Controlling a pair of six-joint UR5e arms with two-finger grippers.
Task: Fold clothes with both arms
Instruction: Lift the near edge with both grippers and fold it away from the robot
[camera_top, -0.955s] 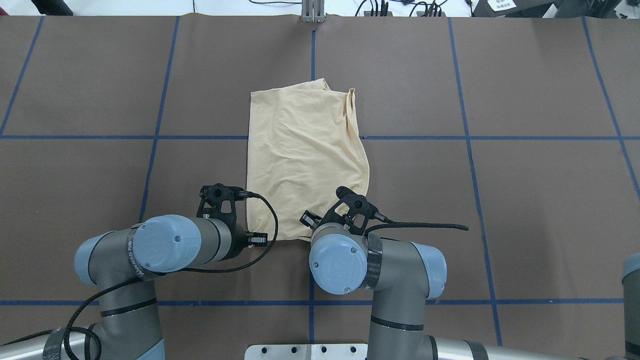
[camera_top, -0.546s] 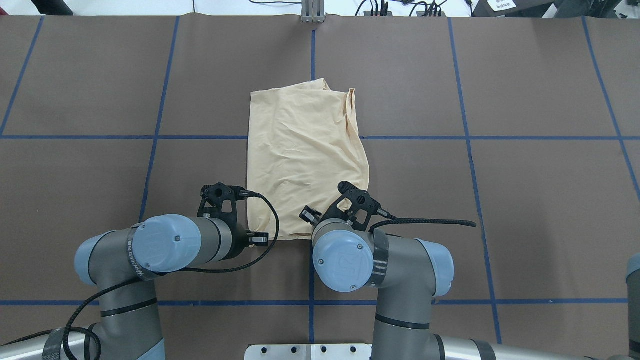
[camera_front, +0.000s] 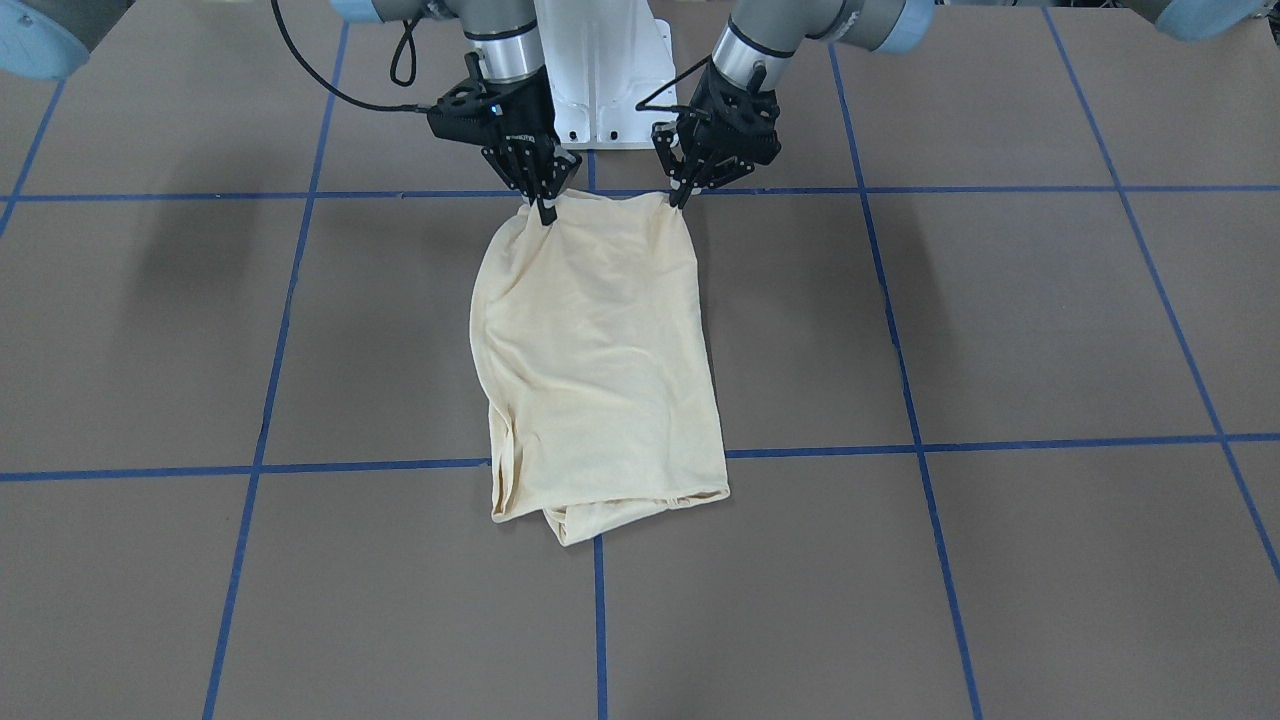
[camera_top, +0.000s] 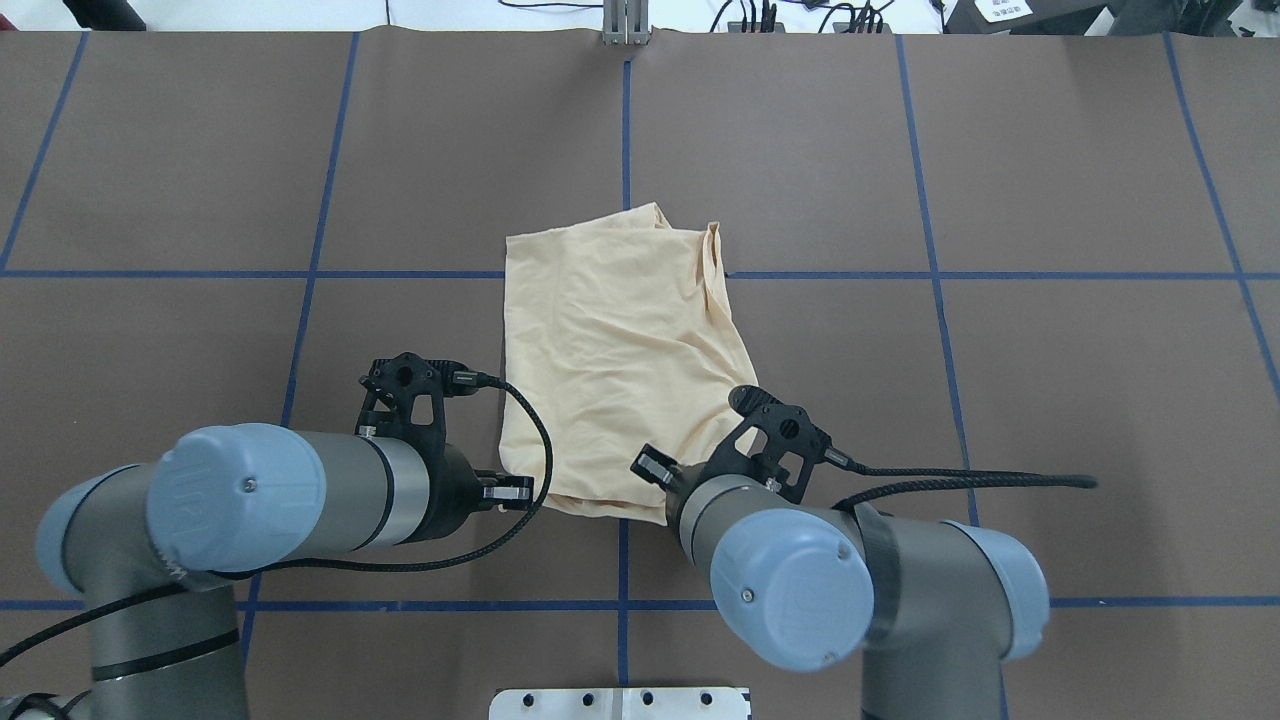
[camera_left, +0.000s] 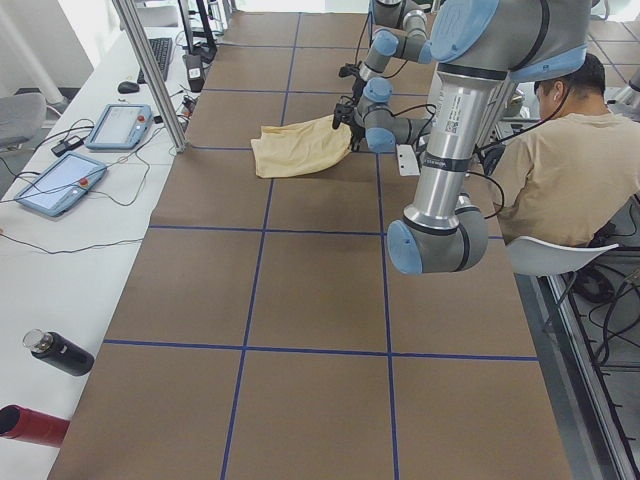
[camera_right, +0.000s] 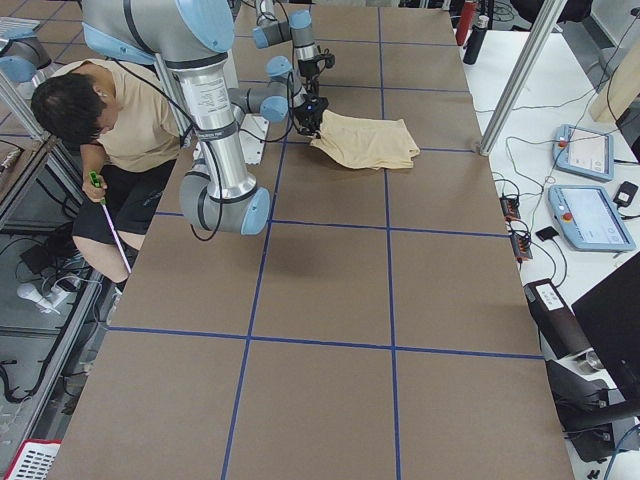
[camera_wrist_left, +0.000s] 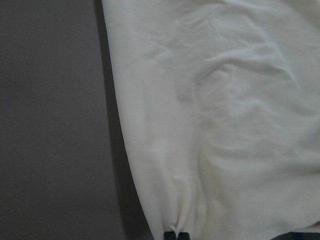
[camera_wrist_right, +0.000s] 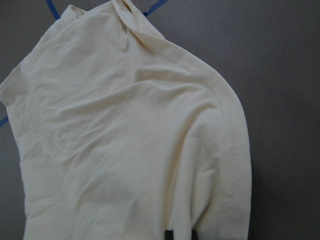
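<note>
The pale cream-yellow shirt (camera_front: 600, 360) lies folded into a long rectangle on the brown table, plain side up, its print hidden. It also shows in the overhead view (camera_top: 610, 370). My left gripper (camera_front: 680, 200) is shut on the shirt's near corner, pinching fabric at its fingertips (camera_wrist_left: 176, 235). My right gripper (camera_front: 545, 212) is shut on the other near corner, fabric between its tips (camera_wrist_right: 180, 234). Both held corners are raised a little off the table. In the overhead view both grippers are visible.
The brown table covering (camera_top: 900, 400) has blue tape grid lines. The white pedestal base (camera_front: 600, 90) stands just behind the grippers. A seated operator (camera_left: 560, 170) is at the robot's side. Tablets (camera_left: 60, 180) and bottles (camera_left: 55, 355) lie beyond the table's far edge.
Both arms have drawn back toward the robot's base with the near corners held. The shirt has slid with them, its far edge now nearer the robot.
</note>
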